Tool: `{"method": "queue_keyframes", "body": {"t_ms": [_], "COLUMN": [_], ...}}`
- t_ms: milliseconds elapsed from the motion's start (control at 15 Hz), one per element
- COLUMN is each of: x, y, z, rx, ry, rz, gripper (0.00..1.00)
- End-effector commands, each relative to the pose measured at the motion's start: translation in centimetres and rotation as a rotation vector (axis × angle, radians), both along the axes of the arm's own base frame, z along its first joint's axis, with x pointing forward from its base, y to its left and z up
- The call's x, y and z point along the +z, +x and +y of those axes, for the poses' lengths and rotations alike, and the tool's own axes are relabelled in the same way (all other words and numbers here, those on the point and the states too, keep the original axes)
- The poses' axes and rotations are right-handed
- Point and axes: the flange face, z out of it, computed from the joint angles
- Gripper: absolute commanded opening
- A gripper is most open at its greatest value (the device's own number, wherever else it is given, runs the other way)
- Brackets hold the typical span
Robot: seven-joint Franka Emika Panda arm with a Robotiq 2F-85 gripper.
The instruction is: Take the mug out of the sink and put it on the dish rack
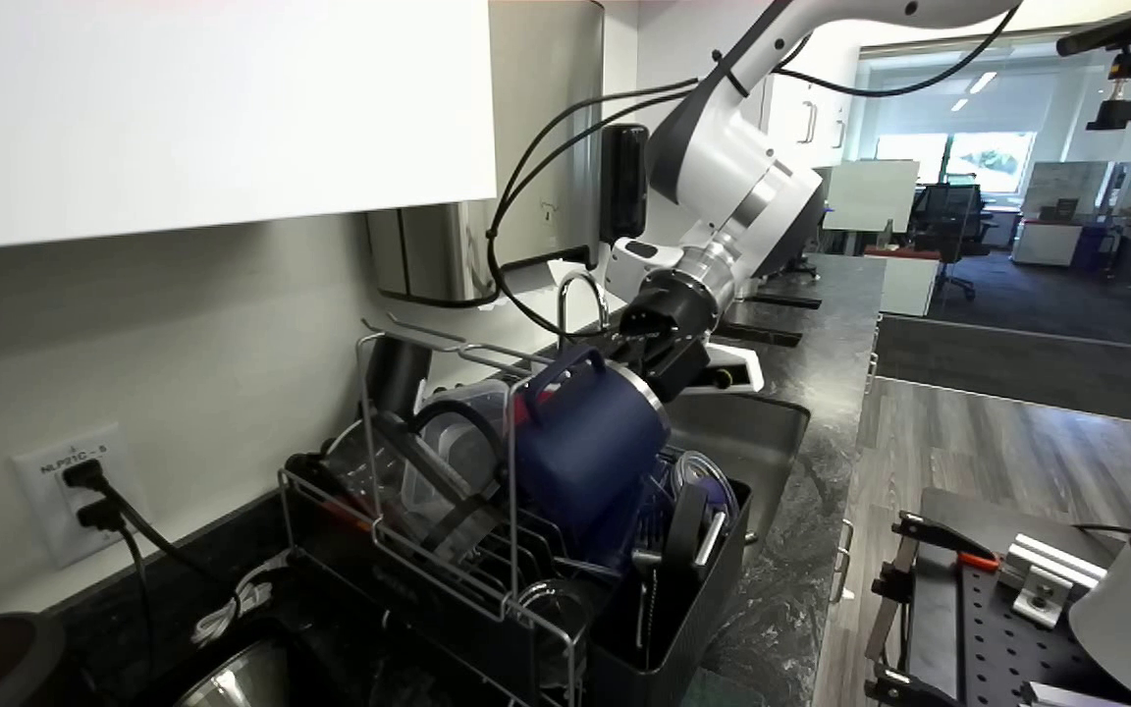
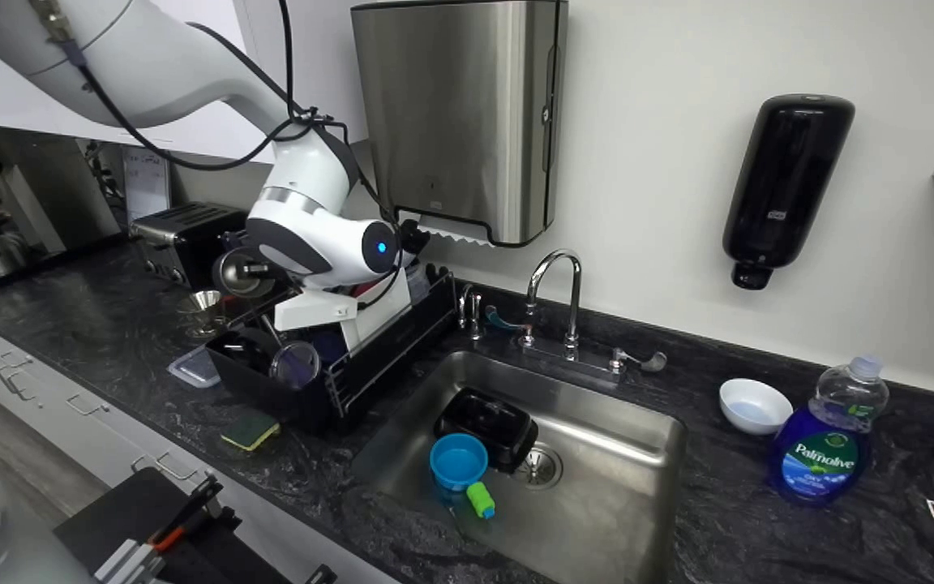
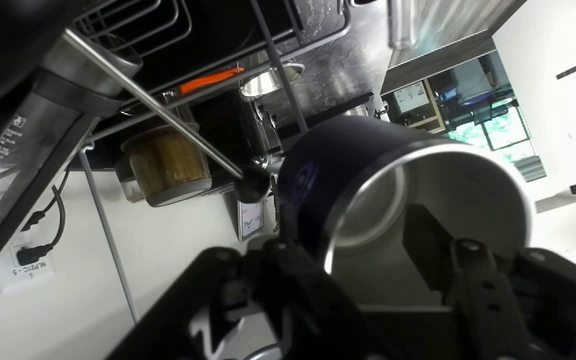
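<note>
The mug (image 1: 590, 432), dark navy with a pale rim, lies tilted among the dishes in the dish rack (image 1: 513, 471), handle upward and mouth facing my gripper (image 1: 652, 365). In the wrist view, the jaws stand well apart at the mug (image 3: 348, 145). One finger (image 3: 425, 245) is inside its mouth, the other outside by the wall, with a gap visible between the inner finger and the near rim. What exactly supports the mug underneath is hidden. In an exterior view the arm covers the gripper and most of the mug, while the dish rack (image 2: 394, 337) shows beside the sink (image 2: 597, 503).
A black container (image 2: 487, 426), a blue bowl (image 2: 459, 462) and a green item (image 2: 481, 500) sit in the sink. The faucet (image 2: 572, 300) and paper towel dispenser (image 2: 459, 122) are behind. A black-tipped rod (image 3: 253, 184) and wire bars stand close to the mug.
</note>
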Motion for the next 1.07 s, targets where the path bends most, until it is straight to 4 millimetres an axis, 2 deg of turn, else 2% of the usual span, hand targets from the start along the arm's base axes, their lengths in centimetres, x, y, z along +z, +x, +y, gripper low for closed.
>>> {"method": "queue_keyframes", "body": {"t_ms": [0, 67, 200, 533, 1000], "x": [-0.3, -0.4, -0.4, -0.1, 0.7], "y": [0.5, 0.5, 0.4, 0.5, 1.4], "z": [0.1, 0.0, -0.1, -0.8, -4.0], "rx": [0.023, 0.026, 0.029, 0.046, 0.023], "ry": [-0.008, -0.010, -0.013, -0.032, -0.063], "rz": [0.019, 0.022, 0.025, 0.022, -0.006], "gripper": [0.88, 0.95, 1.00, 1.00, 1.00]}}
